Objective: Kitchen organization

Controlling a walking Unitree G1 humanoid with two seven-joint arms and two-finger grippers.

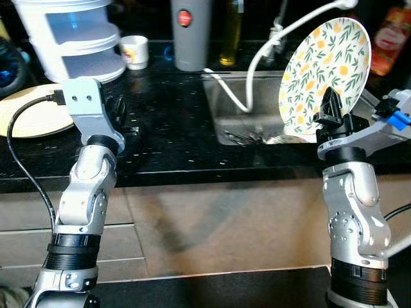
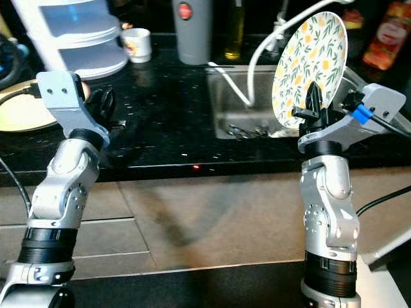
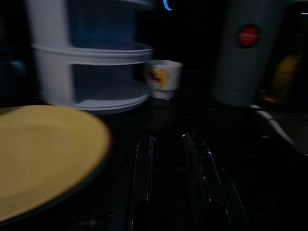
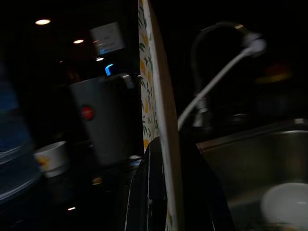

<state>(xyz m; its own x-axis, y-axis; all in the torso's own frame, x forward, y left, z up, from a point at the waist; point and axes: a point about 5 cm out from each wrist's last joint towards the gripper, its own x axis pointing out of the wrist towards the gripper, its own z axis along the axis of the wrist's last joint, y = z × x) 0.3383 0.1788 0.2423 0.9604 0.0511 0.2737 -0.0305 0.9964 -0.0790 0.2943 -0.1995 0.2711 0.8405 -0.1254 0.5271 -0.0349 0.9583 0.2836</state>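
My right gripper (image 1: 330, 108) is shut on the lower rim of a white plate with a yellow-and-green floral print (image 1: 326, 69), holding it upright on edge above the steel sink (image 1: 226, 102). In the right wrist view the plate (image 4: 155, 96) stands edge-on between the two black fingers (image 4: 144, 192). My left gripper (image 3: 166, 144) hovers low over the black counter (image 1: 167, 122), just right of a yellow plate (image 1: 26, 109) that lies flat there; its fingers stand slightly apart with nothing between them.
A white tiered rack (image 1: 70, 38), a small white cup (image 1: 135, 51), a grey canister with a red button (image 1: 190, 32) and an oil bottle (image 1: 230, 32) line the counter's back. A white faucet hose (image 1: 270, 45) arcs over the sink. A white bowl (image 4: 286, 204) and cutlery (image 1: 244, 136) lie in the basin.
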